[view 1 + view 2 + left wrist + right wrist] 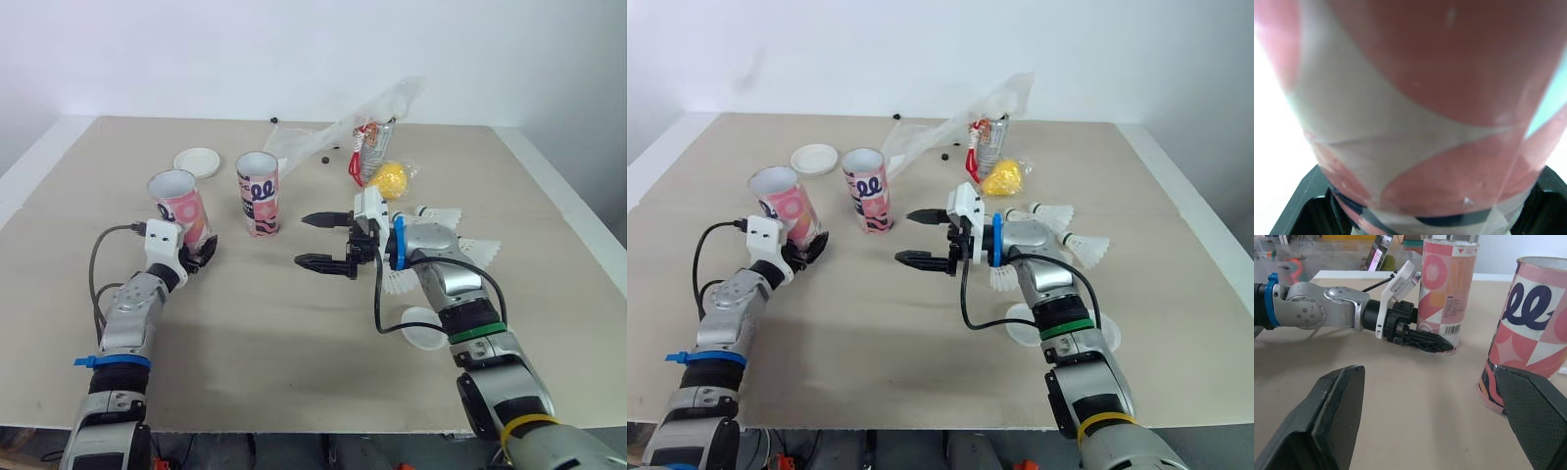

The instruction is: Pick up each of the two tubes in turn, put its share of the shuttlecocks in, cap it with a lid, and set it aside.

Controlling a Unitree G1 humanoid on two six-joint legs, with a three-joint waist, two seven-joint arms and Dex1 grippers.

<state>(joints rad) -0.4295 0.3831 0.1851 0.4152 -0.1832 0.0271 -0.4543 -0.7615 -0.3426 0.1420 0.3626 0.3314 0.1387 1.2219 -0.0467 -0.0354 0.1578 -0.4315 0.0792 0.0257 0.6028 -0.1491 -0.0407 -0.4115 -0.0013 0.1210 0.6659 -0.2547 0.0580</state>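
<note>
Two pink patterned tubes stand open-topped on the table. The left tube (179, 203) leans slightly, and my left gripper (201, 251) is shut around its base; in the left wrist view the tube (1415, 112) sits right between the fingers. The second tube (258, 193) stands free beside it. My right gripper (319, 240) hovers open and empty in mid-table, just right of the second tube (1528, 328). Several white shuttlecocks (460, 245) lie beside my right forearm. One white lid (196, 162) lies behind the tubes, and two more lids lie under my right arm.
A crumpled clear plastic bag (362, 117), a can (372, 152) and a yellow ball (389, 178) lie at the back, right of centre. Small dark bits (324, 160) are scattered near the bag. The table's front half is bare on the left and in the middle.
</note>
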